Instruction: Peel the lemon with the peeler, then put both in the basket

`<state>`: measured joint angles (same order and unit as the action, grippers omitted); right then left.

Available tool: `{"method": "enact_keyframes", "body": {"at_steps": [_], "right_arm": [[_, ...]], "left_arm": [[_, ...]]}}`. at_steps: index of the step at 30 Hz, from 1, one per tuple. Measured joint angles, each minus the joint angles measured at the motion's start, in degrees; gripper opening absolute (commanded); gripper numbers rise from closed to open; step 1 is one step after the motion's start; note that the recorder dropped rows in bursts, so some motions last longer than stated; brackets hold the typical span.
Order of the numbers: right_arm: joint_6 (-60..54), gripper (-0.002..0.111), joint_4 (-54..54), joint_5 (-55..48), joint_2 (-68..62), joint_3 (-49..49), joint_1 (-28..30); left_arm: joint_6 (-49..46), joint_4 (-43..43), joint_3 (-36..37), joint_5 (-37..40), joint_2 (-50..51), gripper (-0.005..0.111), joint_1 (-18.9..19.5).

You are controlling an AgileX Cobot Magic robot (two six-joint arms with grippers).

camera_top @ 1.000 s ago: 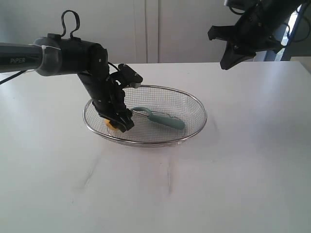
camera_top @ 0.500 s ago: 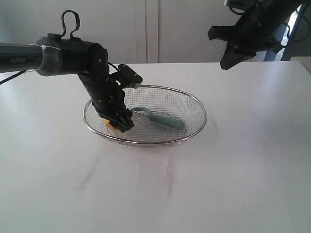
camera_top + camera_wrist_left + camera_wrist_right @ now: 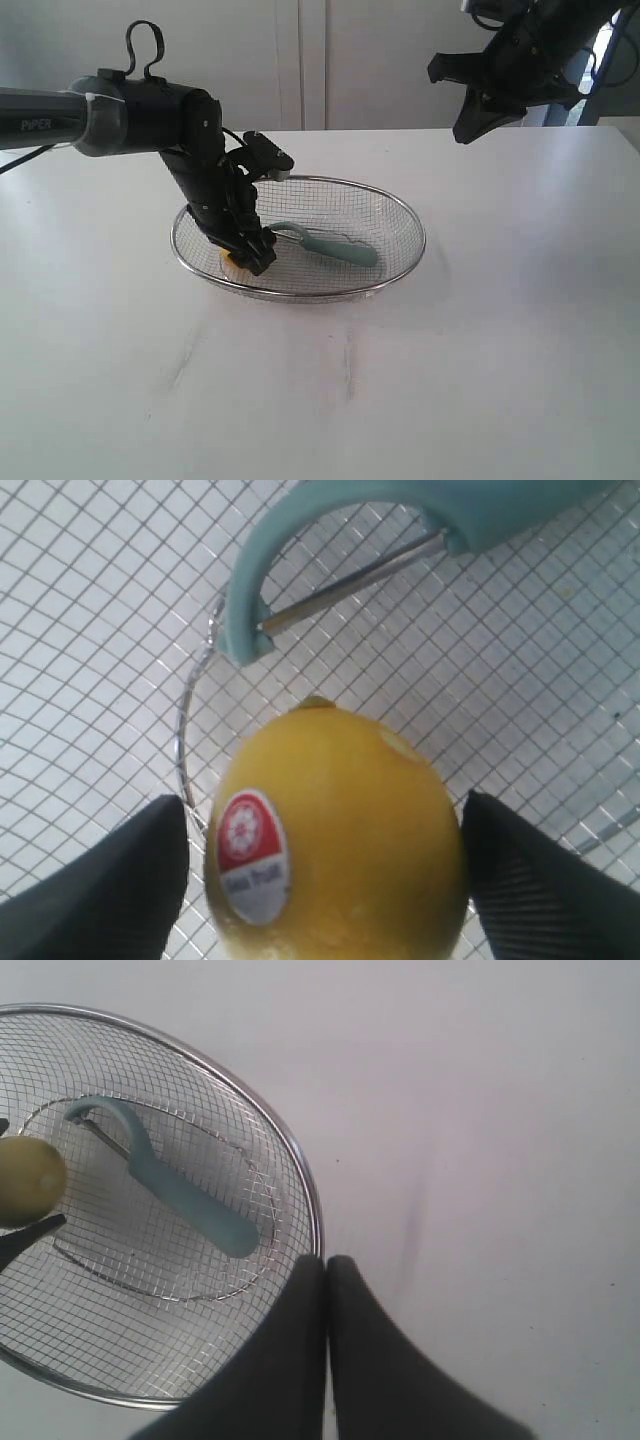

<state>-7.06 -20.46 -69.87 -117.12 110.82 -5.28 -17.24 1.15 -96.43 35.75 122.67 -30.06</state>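
Slightly wider than a second ago, the left jaws stand spread on either side of the lemon (image 3: 335,850), which sits on the mesh of the basket (image 3: 395,215) just beside the peeler (image 3: 340,248). The right jaws hang pressed together, well away. The lemon looks firm, waxy and prone to roll, so any regrasp should pinch across its middle.

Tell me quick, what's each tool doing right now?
Left tool: open, one finger on each side of the lemon in the basket, not gripping it.
Right tool: closed, holding nothing.
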Motion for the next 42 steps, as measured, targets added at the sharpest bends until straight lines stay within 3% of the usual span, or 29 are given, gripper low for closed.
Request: {"method": "enact_keyframes", "body": {"at_steps": [19, 30, 35, 42], "right_arm": [[0.00, 0.000, 0.00, 0.00, 0.00, 0.00, 0.00], [0.00, 0.000, 0.00, 0.00, 0.00, 0.00, 0.00], [0.00, 0.000, 0.00, 0.00, 0.00, 0.00, 0.00], [0.00, 0.000, 0.00, 0.00, 0.00, 0.00, 0.00]], "left_arm": [[0.00, 0.70, 0.00, 2.42, -3.38, 0.078, 0.00], [0.42, 0.77, 0.00, 5.28, -8.76, 0.065, 0.00], [2.39, 0.77, -0.16, 7.98, -11.01, 0.052, 0.00], [6.34, 0.77, -0.14, 10.22, -12.95, 0.022, 0.00]]}}
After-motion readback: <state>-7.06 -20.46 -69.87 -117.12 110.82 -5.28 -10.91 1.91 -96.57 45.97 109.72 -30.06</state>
